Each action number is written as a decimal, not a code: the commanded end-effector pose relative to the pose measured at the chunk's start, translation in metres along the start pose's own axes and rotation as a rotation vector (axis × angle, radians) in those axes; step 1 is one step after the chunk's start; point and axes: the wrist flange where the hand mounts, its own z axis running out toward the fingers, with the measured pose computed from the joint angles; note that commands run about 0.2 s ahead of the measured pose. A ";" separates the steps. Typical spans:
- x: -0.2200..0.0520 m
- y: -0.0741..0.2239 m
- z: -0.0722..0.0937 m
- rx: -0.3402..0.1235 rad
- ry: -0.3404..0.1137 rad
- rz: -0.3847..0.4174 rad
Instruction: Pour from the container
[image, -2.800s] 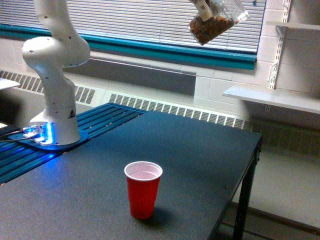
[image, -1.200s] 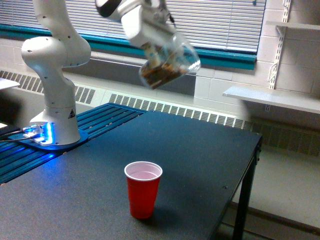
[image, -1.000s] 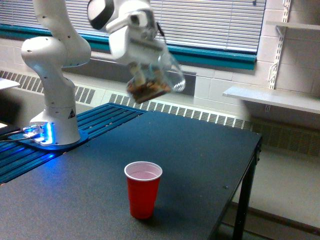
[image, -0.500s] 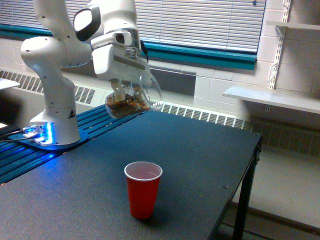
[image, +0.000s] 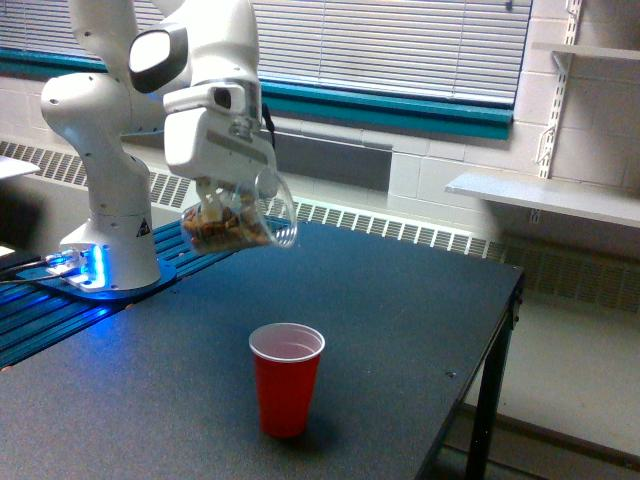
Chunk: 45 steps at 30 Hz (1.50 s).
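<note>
- Since half a second ago my arm has carried the container lower and further toward the exterior view's left; 2.8 s ago it was high near the top right of that view, in front of the blinds.
- Now I see the container hanging in the air above the tabletop, tilted well over, its open mouth facing the exterior view's right and slightly up.
- Brown nut-like pieces lie heaped in the container's lower, closed end; none that I can see are at the rim or falling.
- My gripper sits directly above the container, and the fingers come down around its upper side, clamped on it as far as I can judge; their tips are partly blurred behind the clear plastic.
- A red cup stands upright on the tabletop, white inside, below the container and to the exterior view's right of it. They are well apart and not touching.
- I cannot tell whether anything lies inside the red cup; only a pale interior shows.
- My arm's white base stands at the exterior view's left on a blue slatted surface with a blue glow at its foot.
- Behind are window blinds over a teal sill, and a white shelf at the exterior view's right.
</note>
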 end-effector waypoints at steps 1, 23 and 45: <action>-0.005 0.003 0.010 -0.033 -0.016 0.038; -0.007 0.001 0.042 -0.170 -0.070 -0.009; -0.010 -0.019 0.056 -0.263 -0.083 -0.130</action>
